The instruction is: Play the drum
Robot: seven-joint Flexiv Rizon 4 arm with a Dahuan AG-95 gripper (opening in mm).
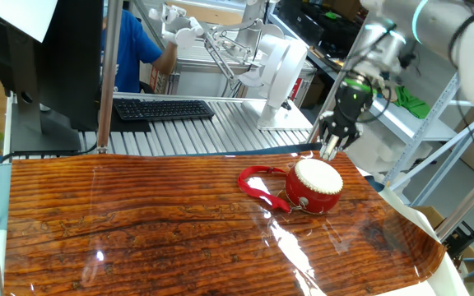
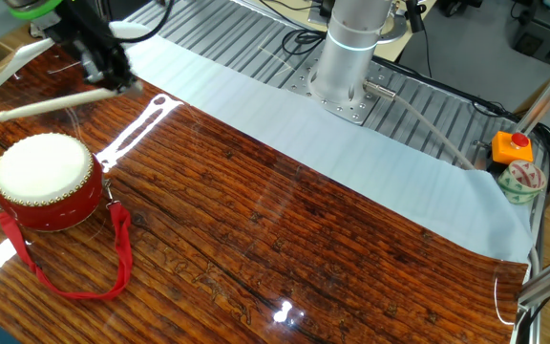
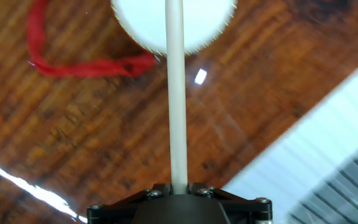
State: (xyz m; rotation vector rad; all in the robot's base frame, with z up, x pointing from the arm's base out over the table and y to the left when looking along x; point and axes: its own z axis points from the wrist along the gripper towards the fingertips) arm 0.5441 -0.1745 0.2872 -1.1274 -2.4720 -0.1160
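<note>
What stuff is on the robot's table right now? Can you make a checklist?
Surface: glossy wooden table, white sheet along one edge.
Job's things: red drum upright, ribbon trailing on the wood; pale drumstick raised above the drum head.
Clutter: nothing seen on the wood.
Grippers: gripper shut on the drumstick.
Cables: hose by the arm's base.
Surroundings: keyboard, red button, shelving.
</note>
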